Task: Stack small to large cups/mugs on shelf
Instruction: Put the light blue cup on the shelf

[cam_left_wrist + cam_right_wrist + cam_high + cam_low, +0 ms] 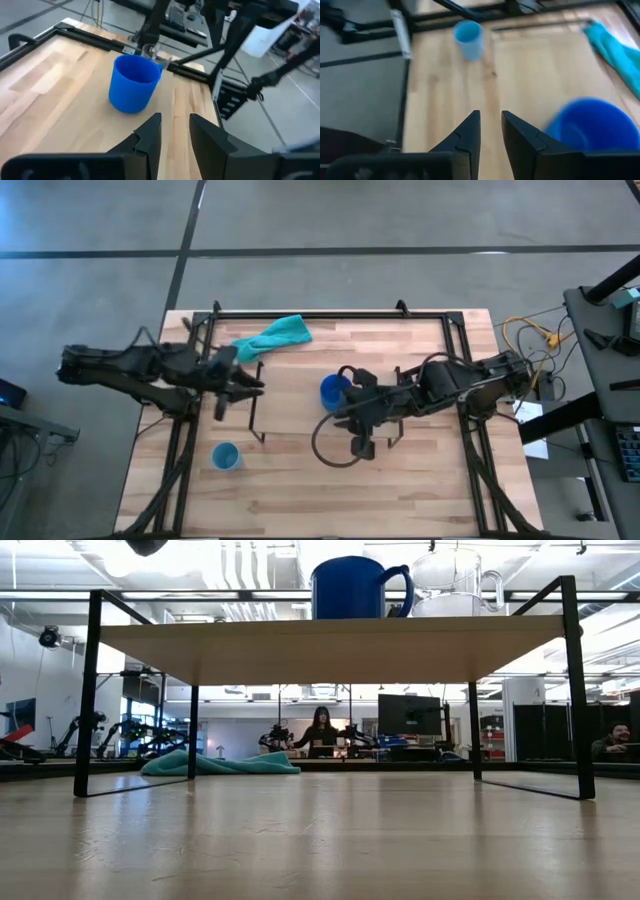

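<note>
Dark-blue mug (348,586) and glass cup (452,590) already stand on the shelf (330,648), leaving the light-blue cup (226,456) on the table (420,480), while both my grippers, left (232,385) and right (362,432), hover empty with jaws parted.

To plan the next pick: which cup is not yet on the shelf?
The small light-blue cup; it stands on the table, while the dark-blue mug stands on the shelf.
</note>
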{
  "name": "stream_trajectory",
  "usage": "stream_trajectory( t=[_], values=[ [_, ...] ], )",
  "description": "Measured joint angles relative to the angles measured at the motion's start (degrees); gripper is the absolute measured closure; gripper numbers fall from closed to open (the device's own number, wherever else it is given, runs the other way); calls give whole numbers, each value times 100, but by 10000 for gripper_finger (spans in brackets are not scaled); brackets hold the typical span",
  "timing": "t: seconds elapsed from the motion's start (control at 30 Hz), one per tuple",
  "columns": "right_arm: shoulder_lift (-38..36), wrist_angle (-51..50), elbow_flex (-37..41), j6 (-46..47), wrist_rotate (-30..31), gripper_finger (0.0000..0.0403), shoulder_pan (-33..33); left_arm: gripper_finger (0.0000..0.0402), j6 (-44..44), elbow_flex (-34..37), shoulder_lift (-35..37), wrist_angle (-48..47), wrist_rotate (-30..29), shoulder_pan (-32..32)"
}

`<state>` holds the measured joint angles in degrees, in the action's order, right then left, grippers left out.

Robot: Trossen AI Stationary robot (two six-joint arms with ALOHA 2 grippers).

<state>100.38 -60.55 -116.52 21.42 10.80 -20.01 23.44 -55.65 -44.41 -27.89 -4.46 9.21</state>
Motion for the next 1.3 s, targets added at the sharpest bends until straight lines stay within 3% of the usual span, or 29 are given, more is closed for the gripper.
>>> stream_trajectory(
  t=[0.13, 0.27, 0.5, 0.7, 1.0, 1.1, 1.2, 1.3],
  values=[
    [0, 881, 265, -385, -454, 329, -6, 315, -170, -34, 263, -734, 60, 122],
    [2, 1005, 363, -497, -490, 326, 98, 315, -148, -8, 323, -1437, 145, 195],
    [2, 1003, 361, -495, -478, 333, 177, 315, 156, 73, 357, -1509, 171, 193],
    [2, 975, 361, -496, -477, 333, 181, 315, -253, 34, 359, -1606, 869, 193],
    [-4, 798, 361, -496, -477, 333, 179, 315, 469, 62, 390, -1817, 2047, 189],
    [-4, 772, 363, -495, -477, 330, 179, 315, 645, 62, 315, -2322, 2625, 199],
    [-5, 704, 363, -495, -477, 330, 179, 315, 1346, 64, 199, -3314, 2647, 209],
    [-7, 675, 366, -495, -479, 334, 177, 315, 1393, 73, 56, -4365, 2594, 219]
  ],
)
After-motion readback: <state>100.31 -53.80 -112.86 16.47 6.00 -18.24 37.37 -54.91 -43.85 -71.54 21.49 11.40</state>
